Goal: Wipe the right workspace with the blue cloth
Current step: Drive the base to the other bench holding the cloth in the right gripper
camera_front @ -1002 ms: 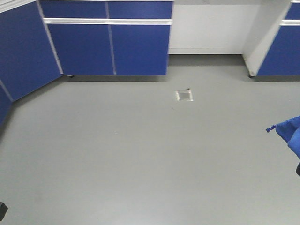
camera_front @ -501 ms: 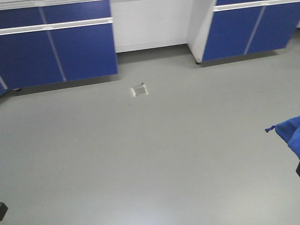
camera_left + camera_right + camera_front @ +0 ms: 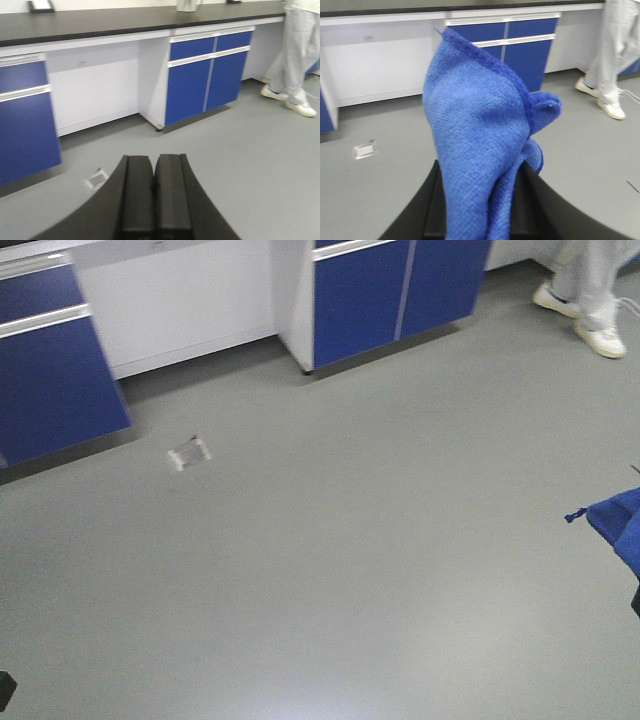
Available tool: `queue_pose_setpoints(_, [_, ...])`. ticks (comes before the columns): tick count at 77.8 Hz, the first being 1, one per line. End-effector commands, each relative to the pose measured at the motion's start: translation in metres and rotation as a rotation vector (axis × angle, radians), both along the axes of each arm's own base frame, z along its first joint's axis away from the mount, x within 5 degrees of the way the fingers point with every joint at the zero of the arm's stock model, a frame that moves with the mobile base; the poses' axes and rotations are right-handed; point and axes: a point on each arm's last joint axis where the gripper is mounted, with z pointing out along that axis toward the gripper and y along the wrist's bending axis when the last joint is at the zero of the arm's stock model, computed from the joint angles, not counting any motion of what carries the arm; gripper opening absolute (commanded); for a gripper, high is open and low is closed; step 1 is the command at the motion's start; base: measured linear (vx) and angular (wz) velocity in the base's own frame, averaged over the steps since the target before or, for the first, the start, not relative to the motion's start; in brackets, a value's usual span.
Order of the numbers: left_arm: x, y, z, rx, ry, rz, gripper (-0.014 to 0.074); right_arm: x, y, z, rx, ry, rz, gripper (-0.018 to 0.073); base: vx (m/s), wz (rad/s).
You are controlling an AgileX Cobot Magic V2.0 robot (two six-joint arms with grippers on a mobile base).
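Largest first: one open grey floor [image 3: 380, 570] across centre frame, two blue cabinet units [image 3: 390, 290] along the upper edge, one pair of legs [image 3: 590, 280] upper right, one blue cloth [image 3: 620, 525] at the right edge clamped in the right gripper [image 3: 479, 215], left gripper [image 3: 153, 162] closed on nothing, one small floor plate [image 3: 188, 452] left of centre.

You see a grey floor [image 3: 330, 570]. A small pale plate [image 3: 188, 453] lies on it. Blue cupboards [image 3: 365, 295] and white shoes [image 3: 600, 338] stand on it.

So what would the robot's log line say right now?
phase: carrying, not yet wiping | right gripper: shut on blue cloth | left gripper: shut, empty | black bench top: ahead | person: at right
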Motion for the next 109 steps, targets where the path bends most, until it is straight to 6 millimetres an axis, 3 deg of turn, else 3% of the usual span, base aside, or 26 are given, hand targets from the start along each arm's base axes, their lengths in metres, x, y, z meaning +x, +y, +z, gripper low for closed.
queue_pose_setpoints(1, [-0.0006, 0.0009, 0.0161, -0.016, -0.113, 0.011, -0.0006, 0.0028, -0.0021, 0.0166, -0.006, -0.105, -0.023, 0.0000, 0.16, -0.53])
queue_pose_setpoints(45, [-0.0006, 0.0009, 0.0161, -0.016, -0.113, 0.011, -0.0006, 0.0028, -0.0021, 0.0166, -0.006, -0.105, -0.023, 0.0000, 0.21, -0.35])
queue_pose_setpoints(109, [-0.0006, 0.0009, 0.0161, -0.016, -0.113, 0.011, -0.0006, 0.0028, -0.0021, 0.0166, -0.006, -0.105, -0.023, 0.0000, 0.38, 0.14])
